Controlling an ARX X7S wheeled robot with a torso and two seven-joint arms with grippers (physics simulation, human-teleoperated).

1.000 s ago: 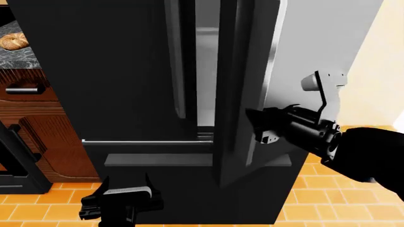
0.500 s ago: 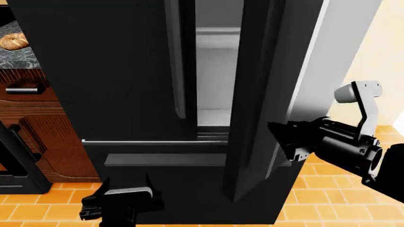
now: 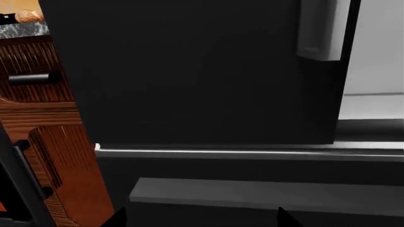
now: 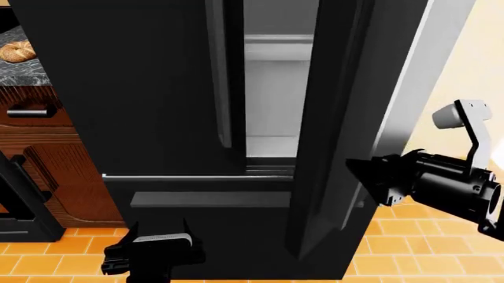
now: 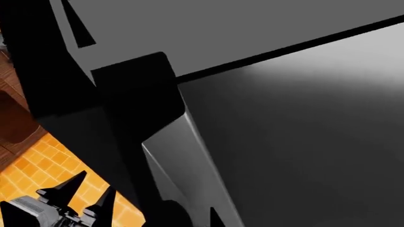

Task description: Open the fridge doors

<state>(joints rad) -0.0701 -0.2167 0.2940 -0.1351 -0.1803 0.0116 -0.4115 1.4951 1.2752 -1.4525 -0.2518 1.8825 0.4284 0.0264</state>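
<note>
The left fridge door (image 4: 134, 88) is a glossy black panel standing closed, its grey bar handle (image 4: 217, 71) running up its inner edge. The right fridge door (image 4: 331, 118) stands partly swung out, and a white interior shelf (image 4: 272, 88) shows in the gap. My right gripper (image 4: 364, 180) is at the outer side of that door, shut on its grey handle (image 5: 183, 161), which runs between the jaws of the right gripper (image 5: 192, 217). My left gripper (image 4: 156, 227) hangs low and open before the drawer front (image 4: 205, 199), empty. In the left wrist view the left gripper (image 3: 200, 220) faces the left door (image 3: 208, 71).
Brown wooden cabinets (image 4: 47, 159) and a dark stone counter (image 4: 23, 73) with bread (image 4: 16, 52) stand at the left. A black slanted frame (image 4: 20, 194) leans beside them. Orange floor tiles (image 4: 409, 247) lie below, and a cream wall (image 4: 480, 71) rises at the right.
The right fridge door has swung further out with my right gripper, which moved right and toward me. The gap showing the white interior has widened. The left arm has not moved.
</note>
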